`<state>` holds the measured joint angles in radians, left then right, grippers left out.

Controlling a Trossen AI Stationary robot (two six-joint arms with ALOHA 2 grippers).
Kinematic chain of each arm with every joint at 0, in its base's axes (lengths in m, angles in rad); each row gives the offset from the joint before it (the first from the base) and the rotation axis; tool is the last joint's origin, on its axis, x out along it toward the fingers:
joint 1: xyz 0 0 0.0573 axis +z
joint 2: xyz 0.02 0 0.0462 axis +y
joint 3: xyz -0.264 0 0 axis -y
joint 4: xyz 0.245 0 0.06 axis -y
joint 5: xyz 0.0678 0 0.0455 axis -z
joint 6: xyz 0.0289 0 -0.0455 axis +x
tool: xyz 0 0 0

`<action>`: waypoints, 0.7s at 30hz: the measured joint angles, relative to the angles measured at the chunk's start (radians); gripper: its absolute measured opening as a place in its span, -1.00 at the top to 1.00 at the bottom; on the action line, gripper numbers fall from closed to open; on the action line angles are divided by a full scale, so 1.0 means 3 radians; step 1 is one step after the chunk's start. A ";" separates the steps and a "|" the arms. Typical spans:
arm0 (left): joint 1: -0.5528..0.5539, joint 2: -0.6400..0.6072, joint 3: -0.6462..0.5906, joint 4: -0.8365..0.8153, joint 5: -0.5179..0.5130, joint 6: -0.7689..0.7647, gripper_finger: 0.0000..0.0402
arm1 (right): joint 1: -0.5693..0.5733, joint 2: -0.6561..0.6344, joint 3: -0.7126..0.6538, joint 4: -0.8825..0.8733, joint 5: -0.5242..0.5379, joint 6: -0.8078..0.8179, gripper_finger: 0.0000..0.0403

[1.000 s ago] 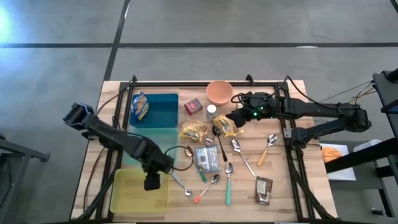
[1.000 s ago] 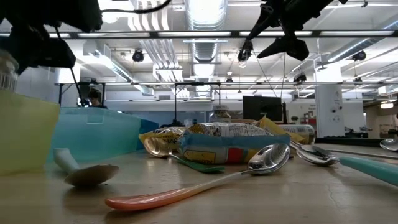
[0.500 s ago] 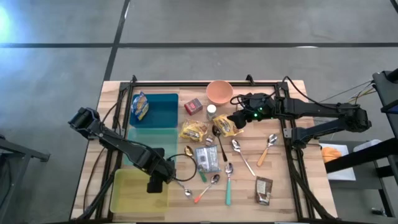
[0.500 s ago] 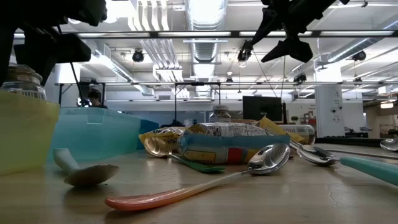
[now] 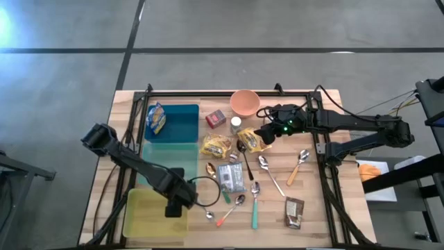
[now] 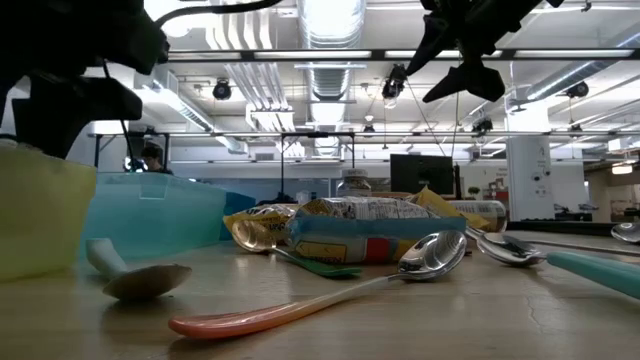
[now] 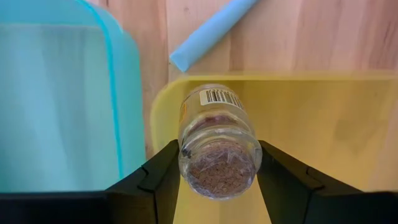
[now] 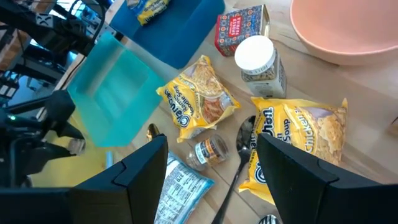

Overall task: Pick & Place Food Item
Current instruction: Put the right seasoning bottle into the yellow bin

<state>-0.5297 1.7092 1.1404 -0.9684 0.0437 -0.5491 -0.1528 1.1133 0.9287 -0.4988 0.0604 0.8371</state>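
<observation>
The left gripper (image 5: 175, 205) hangs over the yellow container (image 5: 142, 217) at the tabletop's (image 5: 312, 219) front left corner. In the left wrist view its two dark fingers (image 7: 157, 178) clasp a small glass jar (image 7: 217, 142) of brown granules with a barcode label, one finger on each side of the glass. The jar is held above the yellow container's inner corner, next to the teal tray (image 7: 59, 93) and just short of a pale blue handle (image 7: 208, 31) lying on the wood.

The right gripper (image 5: 266, 132) sits in the air over the back middle of the tabletop, beside the pink bowl (image 5: 244, 102). Its fingers stand apart with nothing between them, as the right wrist view shows. Under it lie two yellow snack packets (image 8: 202, 102), a white-lidded jar (image 8: 260, 59), a small red box (image 8: 239, 28) and another small jar (image 8: 208, 149) on its side.

Along the left edge, the teal tray adjoins a blue bin (image 5: 172, 119) that holds a yellow-and-blue packet (image 5: 157, 118). Toward the middle and front lie a blue-edged foil packet (image 5: 230, 177), several spoons (image 5: 302, 161) and a brown wrapped bar (image 5: 294, 212) near the front right. In the low view a pink-handled spoon (image 6: 330, 295) lies nearest the front edge.
</observation>
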 joint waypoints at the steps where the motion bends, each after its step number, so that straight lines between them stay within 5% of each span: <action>1: 0.0000 0.0020 0.0000 0.0011 0.0002 0.0002 0.10 | 0.0000 0.0000 0.0000 0.0001 -0.0022 -0.0002 -0.20; 21: 0.0001 0.0167 0.0004 0.0028 -0.0044 0.0184 0.03 | 0.0000 0.0000 0.0000 0.0003 -0.0054 -0.0010 -0.20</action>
<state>-0.5293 1.7592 1.1416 -0.9601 0.0304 -0.4939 -0.1528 1.1133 0.9287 -0.4980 0.0441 0.8341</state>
